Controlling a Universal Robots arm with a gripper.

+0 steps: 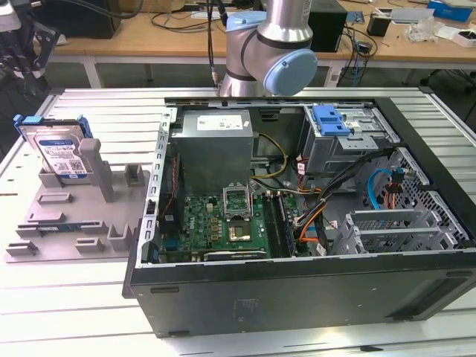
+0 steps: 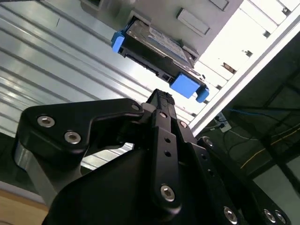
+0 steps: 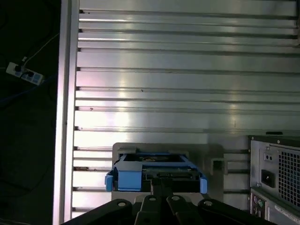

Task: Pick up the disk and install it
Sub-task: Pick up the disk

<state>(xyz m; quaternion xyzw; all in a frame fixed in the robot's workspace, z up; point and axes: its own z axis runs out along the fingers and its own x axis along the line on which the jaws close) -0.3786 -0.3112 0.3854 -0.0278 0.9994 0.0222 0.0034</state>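
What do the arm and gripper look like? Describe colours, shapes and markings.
The arm has a brushed silver tube and rounded pale blue joint caps. The gripper is matte black: flat angular link plates fastened with silver screws.

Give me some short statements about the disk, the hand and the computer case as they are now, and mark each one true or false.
1. The disk stands in a grey holder, to the exterior view's left of the computer case. True.
2. The hand has lifted the disk off the holder. False: the disk sits in the holder, and the second wrist view shows the hand apart from it.
3. The computer case lies open, with its motherboard in sight. True.
4. The bracket around the disk is red. False: it is blue.
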